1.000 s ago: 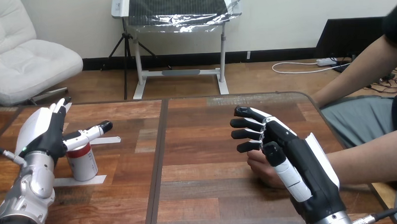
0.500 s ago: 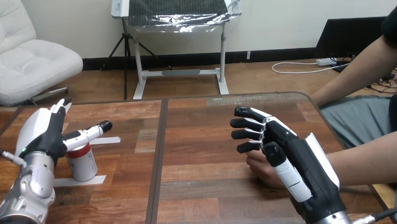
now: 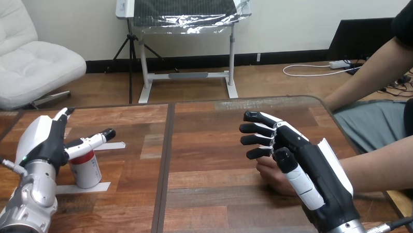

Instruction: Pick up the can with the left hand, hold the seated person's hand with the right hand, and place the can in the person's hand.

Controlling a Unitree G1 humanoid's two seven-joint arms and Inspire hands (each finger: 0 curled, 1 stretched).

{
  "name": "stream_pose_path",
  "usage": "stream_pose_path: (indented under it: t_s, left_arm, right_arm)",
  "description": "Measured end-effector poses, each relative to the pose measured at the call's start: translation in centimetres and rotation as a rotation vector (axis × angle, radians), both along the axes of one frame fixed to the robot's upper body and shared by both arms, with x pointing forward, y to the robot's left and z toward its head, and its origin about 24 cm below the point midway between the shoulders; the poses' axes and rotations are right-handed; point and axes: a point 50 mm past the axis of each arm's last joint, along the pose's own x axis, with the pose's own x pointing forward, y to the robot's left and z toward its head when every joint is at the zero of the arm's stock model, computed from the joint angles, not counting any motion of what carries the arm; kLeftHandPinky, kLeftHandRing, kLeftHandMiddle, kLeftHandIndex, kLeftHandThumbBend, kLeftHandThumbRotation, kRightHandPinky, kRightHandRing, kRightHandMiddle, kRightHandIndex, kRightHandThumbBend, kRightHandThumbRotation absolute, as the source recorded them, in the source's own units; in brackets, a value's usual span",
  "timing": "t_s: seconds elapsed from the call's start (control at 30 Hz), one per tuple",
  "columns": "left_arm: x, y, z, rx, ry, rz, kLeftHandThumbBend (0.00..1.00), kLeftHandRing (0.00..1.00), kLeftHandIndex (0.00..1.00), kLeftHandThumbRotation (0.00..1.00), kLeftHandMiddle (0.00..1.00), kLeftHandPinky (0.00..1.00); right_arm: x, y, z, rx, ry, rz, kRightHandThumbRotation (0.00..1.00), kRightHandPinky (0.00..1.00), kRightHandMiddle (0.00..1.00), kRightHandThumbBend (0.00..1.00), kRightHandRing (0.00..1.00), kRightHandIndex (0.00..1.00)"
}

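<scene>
Can (image 3: pixel 86 168) stands upright on the left part of the table (image 3: pixel 210 147), at the far edge of the near tape strip (image 3: pixel 87 187). The far tape strip (image 3: pixel 112 146) lies behind the can and a little to its right. Left hand (image 3: pixel 44 143) is just left of the can, with its thumb reaching right, above the can's top. Well apart, on the right part of the table, the person's hand (image 3: pixel 271 174) lies on the surface, its forearm coming in from the right edge. Right hand (image 3: pixel 299 160) is over and in front of it; contact possibly, cannot tell.
</scene>
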Motion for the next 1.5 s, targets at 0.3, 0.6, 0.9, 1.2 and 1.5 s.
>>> stream_pose_path:
  t_s: [0.3,0.6,0.9,1.2,1.5]
  left_arm:
    - [-0.02,-0.08,-0.07,0.006,-0.006,0.005,0.82,0.82,0.9,0.64,0.9,0.71]
    - [-0.01,-0.22,-0.04,0.038,-0.025,0.006,0.81,0.82,0.88,0.62,0.88,0.69]
    - [0.01,-0.39,-0.09,0.051,-0.03,0.001,0.82,0.83,0.87,0.59,0.87,0.68]
    - [0.0,-0.41,-0.1,0.057,-0.033,0.002,0.84,0.84,0.88,0.55,0.88,0.71]
    - [-0.06,-0.42,-0.26,0.075,-0.021,0.007,0.85,0.85,0.88,0.53,0.88,0.74]
  right_arm:
    - [0.0,0.0,0.0,0.0,0.0,0.0,0.93,0.66,0.79,0.94,0.75,0.82]
    - [0.0,0.0,0.0,0.0,0.0,0.0,0.92,0.66,0.79,0.93,0.76,0.82]
    - [-0.01,-0.01,-0.01,0.0,0.0,0.0,0.92,0.67,0.79,0.94,0.75,0.82]
    - [-0.02,-0.01,-0.02,0.0,0.001,-0.001,0.92,0.67,0.79,0.93,0.76,0.82]
    - [-0.04,-0.02,-0.04,0.001,0.002,-0.001,0.92,0.67,0.79,0.94,0.76,0.82]
